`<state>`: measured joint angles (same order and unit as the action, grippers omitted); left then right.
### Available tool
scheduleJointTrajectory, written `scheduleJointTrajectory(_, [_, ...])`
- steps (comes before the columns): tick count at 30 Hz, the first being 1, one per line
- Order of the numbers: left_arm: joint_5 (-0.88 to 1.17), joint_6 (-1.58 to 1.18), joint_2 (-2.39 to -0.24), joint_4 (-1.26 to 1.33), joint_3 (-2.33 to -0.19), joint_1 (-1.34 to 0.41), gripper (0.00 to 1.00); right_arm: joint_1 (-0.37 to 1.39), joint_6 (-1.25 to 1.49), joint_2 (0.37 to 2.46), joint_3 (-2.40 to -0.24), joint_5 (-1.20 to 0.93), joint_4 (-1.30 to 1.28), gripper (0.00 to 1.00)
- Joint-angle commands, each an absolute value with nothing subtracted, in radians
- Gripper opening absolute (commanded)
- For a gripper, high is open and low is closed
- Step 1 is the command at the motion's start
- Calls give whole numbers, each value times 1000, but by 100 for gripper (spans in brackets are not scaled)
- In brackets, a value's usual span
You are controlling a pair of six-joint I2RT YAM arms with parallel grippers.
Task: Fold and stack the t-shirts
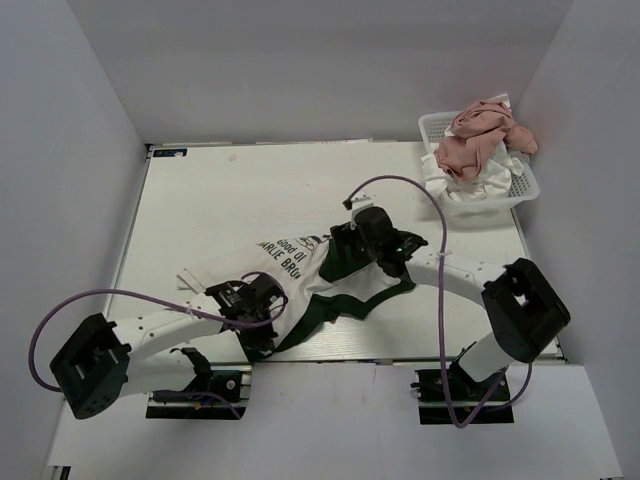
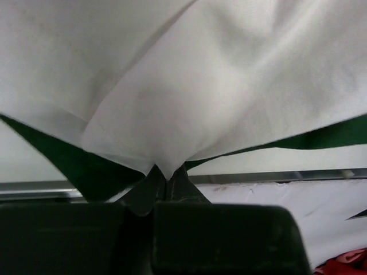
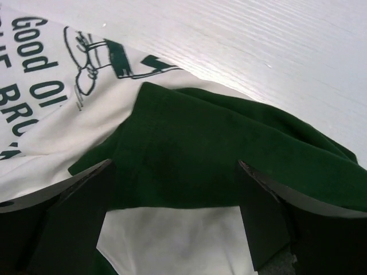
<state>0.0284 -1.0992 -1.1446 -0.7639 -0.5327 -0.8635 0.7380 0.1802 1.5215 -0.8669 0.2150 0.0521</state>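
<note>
A white t-shirt with dark green sleeves and dark lettering [image 1: 300, 268] lies crumpled at the table's near middle. My left gripper [image 1: 270, 300] is at its near-left side, shut on a fold of the white cloth [image 2: 166, 172], which spreads wide above the jaws. A green sleeve edge [image 2: 74, 166] hangs beside the pinch. My right gripper [image 1: 342, 252] is over the shirt's right side. It stands open, one finger on each side of a green sleeve [image 3: 189, 149], with white cloth below it. A pink t-shirt [image 1: 480, 135] and a white one [image 1: 470, 185] are heaped in the basket.
The white latticed basket [image 1: 527, 188] stands at the table's far right corner, beside the right wall. Bare white tabletop [image 1: 230, 190] stretches behind and left of the shirt. The table's near metal edge [image 2: 275, 175] runs just past the left gripper.
</note>
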Motion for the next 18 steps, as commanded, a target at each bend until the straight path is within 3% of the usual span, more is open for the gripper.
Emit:
scheduleJointTrajectory(1, [-14, -1097, -1072, -817, -589, -867, 0, 791, 118, 1581, -946, 271, 29, 86])
scheduleJointTrajectory(9, [-124, -1086, -977, -926, -707, -867, 0, 861, 227, 1726, -1029, 402, -45, 74])
scheduleJointTrajectory(10, [-147, -1077, -968, -927, -716, -867, 0, 858, 251, 1727, -1028, 409, -48, 58])
scheduleJointTrajectory(14, [-169, -1063, -956, -927, -745, -867, 0, 856, 354, 1747, -1054, 526, -109, 19])
scheduleJointTrajectory(17, [-196, -1063, -946, -948, -755, -857, 0, 853, 413, 1695, -1058, 667, -140, 0])
scheduleJointTrajectory(18, [-208, -1063, -946, -957, -767, -857, 0, 853, 425, 1677, -1052, 689, -138, 0])
